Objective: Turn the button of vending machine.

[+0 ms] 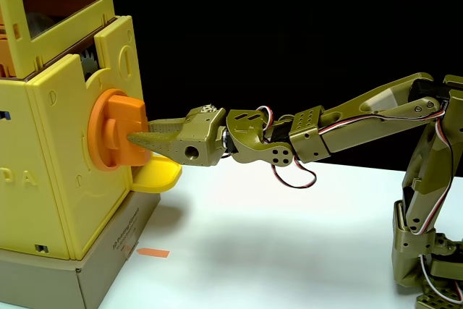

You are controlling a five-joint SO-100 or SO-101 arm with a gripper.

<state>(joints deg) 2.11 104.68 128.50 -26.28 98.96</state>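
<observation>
The vending machine (61, 157) is a tall yellow box with a clear window at the left of the fixed view. The button (116, 132), an orange round knob with a thick bar across its face, sits on the machine's right-facing side. My gripper (139, 135) reaches in from the right at knob height. One finger (148, 140) lies across the near side of the bar, while the other runs behind it and is hidden there. The jaws stand closed around the bar.
A yellow scoop-shaped tray (155, 177) juts out just below the knob and under my fingers. The machine stands on a grey cardboard base (108, 258). A small orange marker (152, 253) lies on the white table (289, 236). My arm's base (427, 251) is at the right.
</observation>
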